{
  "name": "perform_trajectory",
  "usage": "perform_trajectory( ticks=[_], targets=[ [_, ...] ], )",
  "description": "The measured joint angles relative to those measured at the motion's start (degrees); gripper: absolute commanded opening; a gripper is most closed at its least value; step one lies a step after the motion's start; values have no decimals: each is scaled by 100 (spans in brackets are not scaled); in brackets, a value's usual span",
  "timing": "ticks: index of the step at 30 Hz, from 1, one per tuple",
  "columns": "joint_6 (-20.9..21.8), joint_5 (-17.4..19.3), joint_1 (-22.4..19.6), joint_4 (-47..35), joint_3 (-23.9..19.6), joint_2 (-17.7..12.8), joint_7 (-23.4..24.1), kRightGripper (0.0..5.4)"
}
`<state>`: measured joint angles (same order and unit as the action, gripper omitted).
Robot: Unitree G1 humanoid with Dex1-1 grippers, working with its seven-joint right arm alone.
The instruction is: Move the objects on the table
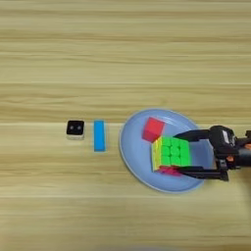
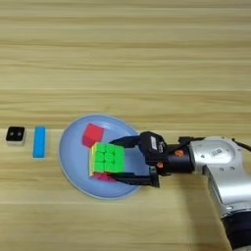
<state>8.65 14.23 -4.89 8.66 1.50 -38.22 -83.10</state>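
A green-faced puzzle cube (image 1: 171, 152) with a red side sits over the near half of a pale blue plate (image 1: 133, 147). My right gripper (image 1: 178, 153) comes in from the right and is shut on it, one black finger along its far edge and one along its near edge. I cannot tell whether the cube rests on the plate or hangs just above it. A small red cube (image 1: 153, 129) lies on the plate just behind the puzzle cube, apart from the fingers. The silver forearm (image 2: 220, 162) shows in the right eye view. All of this is on the tan wooden table (image 1: 122, 59).
A blue bar (image 1: 99, 135) lies on the table left of the plate. A small black block with a white base (image 1: 75, 128) sits left of the bar.
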Motion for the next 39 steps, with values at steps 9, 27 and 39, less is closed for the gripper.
perform_trajectory(
  ticks=[9, 27, 39],
  targets=[
    [202, -108, 52, 86, 56, -11, -106, 333],
    [506, -319, 67, 280, 215, 3, 113, 535],
    [-584, 941, -151, -370, -215, 103, 144, 535]
  ],
)
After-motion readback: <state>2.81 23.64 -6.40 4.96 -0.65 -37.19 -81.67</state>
